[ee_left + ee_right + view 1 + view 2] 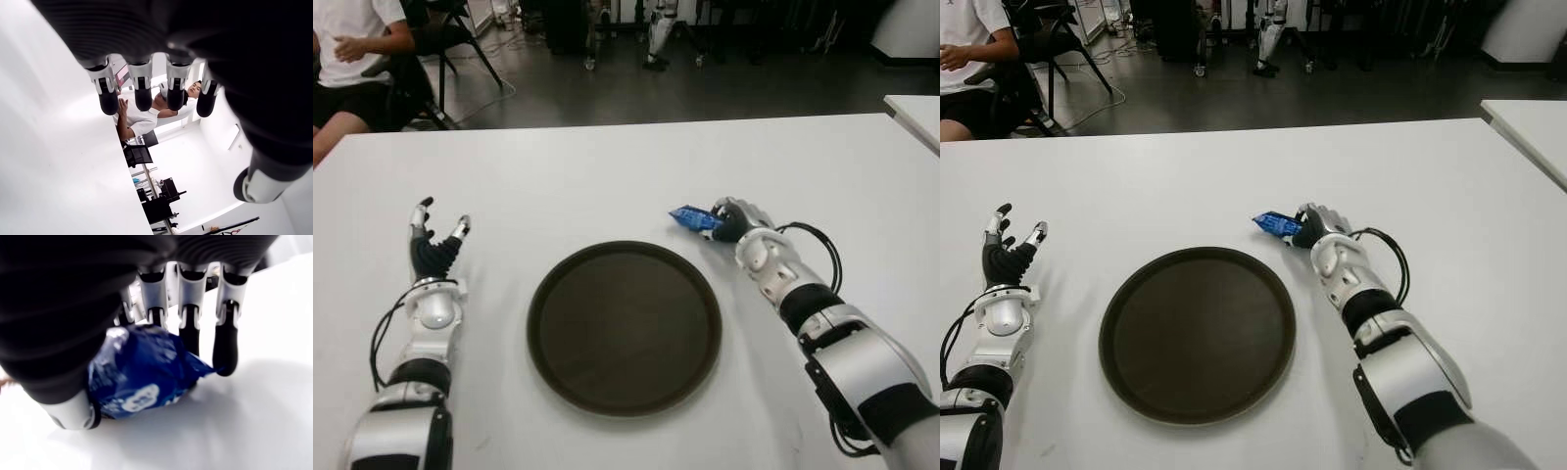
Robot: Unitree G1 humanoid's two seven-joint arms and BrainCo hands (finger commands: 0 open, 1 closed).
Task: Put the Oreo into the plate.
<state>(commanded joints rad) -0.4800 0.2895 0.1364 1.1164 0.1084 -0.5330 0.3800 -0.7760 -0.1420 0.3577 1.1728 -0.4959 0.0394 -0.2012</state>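
Your right hand [732, 221] has its fingers clamped on the blue Oreo packet [690, 218] just beyond the plate [625, 327], left hand [434, 250] spread idle, so you likely next lift and carry it over the plate.

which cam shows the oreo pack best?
Right wrist view: the blue Oreo pack is large in the frame, with the right hand closed around it. Both eye views show it small beyond the plate. The left wrist view misses it.

Head stereo pair overlooks table [607, 166]; wrist cams close-up on fingers [225, 352].
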